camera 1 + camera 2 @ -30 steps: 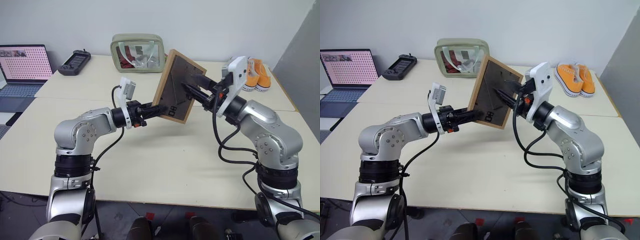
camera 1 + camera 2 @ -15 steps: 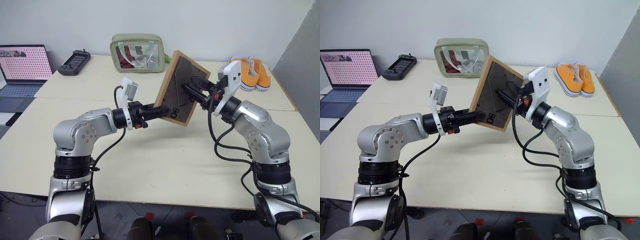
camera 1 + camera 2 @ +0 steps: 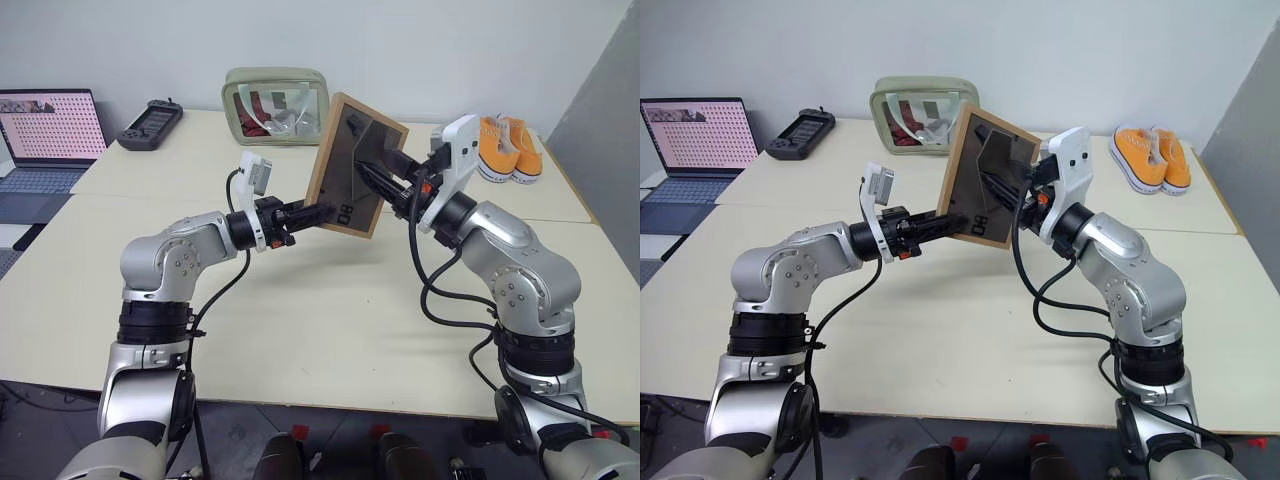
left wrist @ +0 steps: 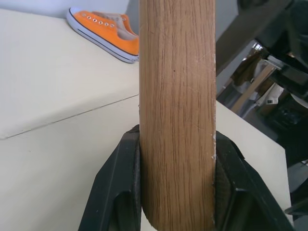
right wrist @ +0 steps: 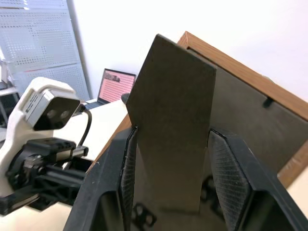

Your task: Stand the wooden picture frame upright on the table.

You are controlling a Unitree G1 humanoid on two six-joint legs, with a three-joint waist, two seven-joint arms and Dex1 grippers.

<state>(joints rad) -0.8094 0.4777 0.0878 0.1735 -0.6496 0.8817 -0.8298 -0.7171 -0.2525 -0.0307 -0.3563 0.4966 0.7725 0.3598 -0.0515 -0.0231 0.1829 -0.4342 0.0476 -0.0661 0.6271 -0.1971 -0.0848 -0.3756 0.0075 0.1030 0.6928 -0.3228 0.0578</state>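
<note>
The wooden picture frame [image 3: 352, 165] hangs above the counter [image 3: 330, 320], not yet stood; left claw [image 3: 322, 211] pinching its edge, right claw [image 5: 168, 159] pinching its fold-out stand [image 5: 175, 130].

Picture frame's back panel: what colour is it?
Dark grey, on the wooden picture frame; clearest in the right wrist view.

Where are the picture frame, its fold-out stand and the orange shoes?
wooden picture frame [image 3: 344, 205], left eye view: lower part of its dark back panel.
fold-out stand [image 5: 171, 125], right wrist view: middle of the dark flap.
orange shoes [image 3: 1152, 157], right eye view: between the pair's uppers.
</note>
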